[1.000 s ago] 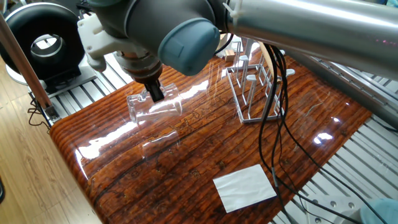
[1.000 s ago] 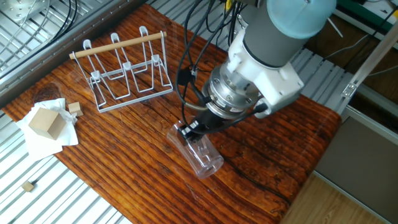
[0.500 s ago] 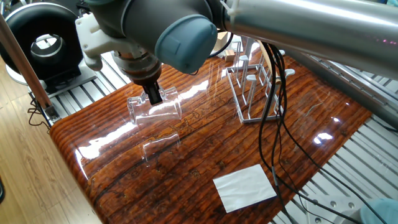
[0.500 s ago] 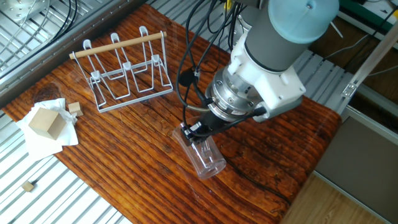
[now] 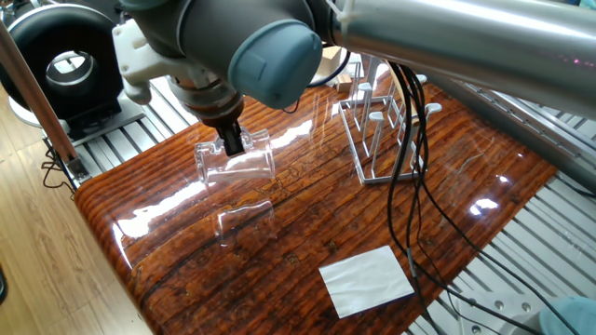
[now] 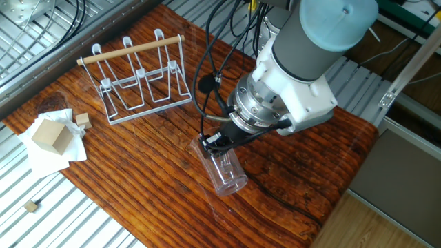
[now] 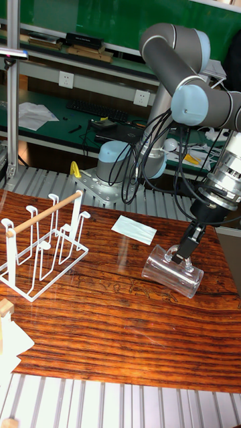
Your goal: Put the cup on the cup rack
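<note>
The cup [image 5: 235, 164] is a clear glass mug lying on its side, held just above the wooden table with its reflection below it. My gripper [image 5: 230, 142] is shut at its handle from above. From the opposite side the cup [image 6: 224, 171] hangs under the gripper [image 6: 212, 143], and in the tall view the cup [image 7: 173, 271] is under the gripper [image 7: 182, 255]. The cup rack [image 6: 138, 79], white wire with a wooden rod, stands apart at the table's far end [image 5: 382, 130] [image 7: 43, 242], with bare pegs.
A white paper sheet [image 5: 366, 279] lies near one table edge. A wooden block on crumpled tissue [image 6: 49, 136] and a small block [image 6: 83, 119] sit beside the rack. Black cables [image 5: 414, 195] hang from the arm over the table. A black round device [image 5: 65, 56] stands off the table.
The gripper and the held cup have shifted slightly sideways along the table, and the cup has turned a little. The rack has not moved.
</note>
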